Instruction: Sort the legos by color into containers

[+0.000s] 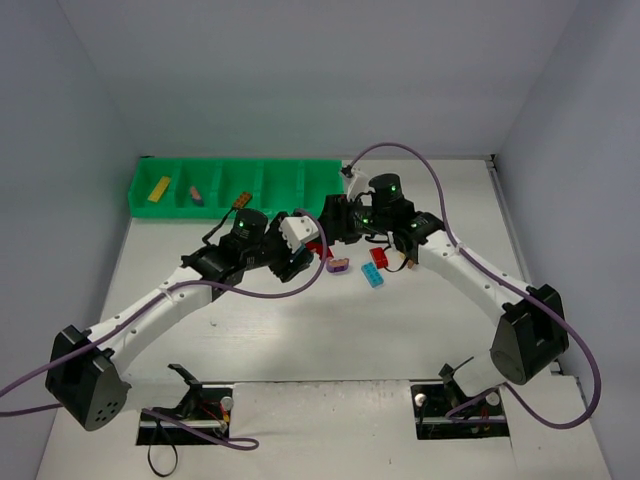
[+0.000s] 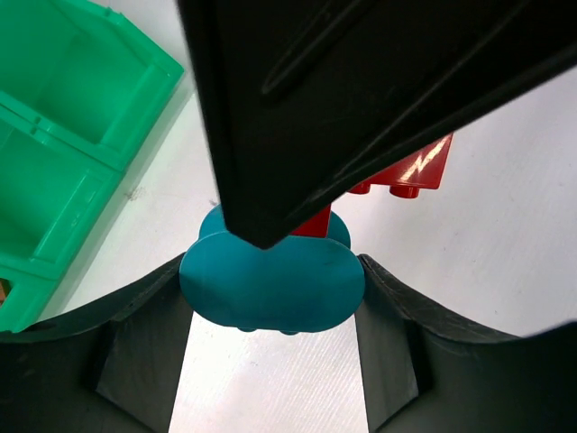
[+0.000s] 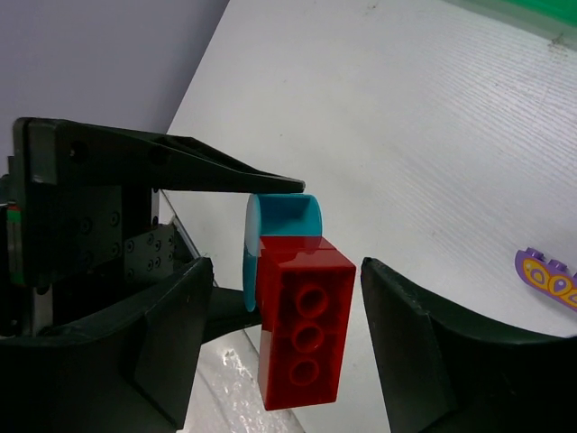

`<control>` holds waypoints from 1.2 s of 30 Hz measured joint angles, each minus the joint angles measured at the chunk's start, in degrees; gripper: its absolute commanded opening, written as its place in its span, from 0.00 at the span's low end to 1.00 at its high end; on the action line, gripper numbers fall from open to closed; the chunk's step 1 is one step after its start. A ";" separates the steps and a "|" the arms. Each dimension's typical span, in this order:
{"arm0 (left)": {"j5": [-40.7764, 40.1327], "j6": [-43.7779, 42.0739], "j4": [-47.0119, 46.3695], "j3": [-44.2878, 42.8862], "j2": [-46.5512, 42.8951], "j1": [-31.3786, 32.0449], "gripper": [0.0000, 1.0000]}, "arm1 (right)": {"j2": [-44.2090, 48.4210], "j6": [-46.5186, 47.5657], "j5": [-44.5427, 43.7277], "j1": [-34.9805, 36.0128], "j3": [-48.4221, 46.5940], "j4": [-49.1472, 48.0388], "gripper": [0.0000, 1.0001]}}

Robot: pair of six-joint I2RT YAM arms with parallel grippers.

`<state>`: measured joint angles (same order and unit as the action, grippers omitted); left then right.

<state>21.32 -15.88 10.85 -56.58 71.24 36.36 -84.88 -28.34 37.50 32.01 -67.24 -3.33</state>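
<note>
red lego is stuck on teal lego, held over mid table, just near of green tray's right end. left gripper clamps the teal one. right gripper straddles the red one w/ jaws part open, not clamped yet. grip red squarely, then pull straight apart. white table, bare grey walls.

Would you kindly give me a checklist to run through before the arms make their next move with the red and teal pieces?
1. Left jaws clamped on the teal piece: ok.
2. Red brick joined to the teal piece: ok.
3. Red brick between the right jaws: ok.
4. Right jaws gripping the red brick: not ok, a gap shows on one side.
5. Purple piece clear of the jaws: ok, it lies apart on the table.
</note>
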 measured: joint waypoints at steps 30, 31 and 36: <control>-2.80 1.22 -3.02 1.42 -1.16 0.07 0.34 | -0.15 -1.53 1.68 0.17 3.10 -3.37 0.00; -2.80 1.53 -3.63 1.77 -1.16 0.07 0.34 | -0.13 -1.36 1.51 -0.02 3.10 -3.34 0.00; -2.75 3.19 -6.99 3.74 -1.03 0.33 0.33 | 0.52 0.04 1.11 -0.94 3.58 -2.12 0.00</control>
<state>18.57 -12.69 3.86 -52.84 70.22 36.69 -84.36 -28.29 38.61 31.07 -63.66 -5.45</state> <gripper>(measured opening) 0.581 0.359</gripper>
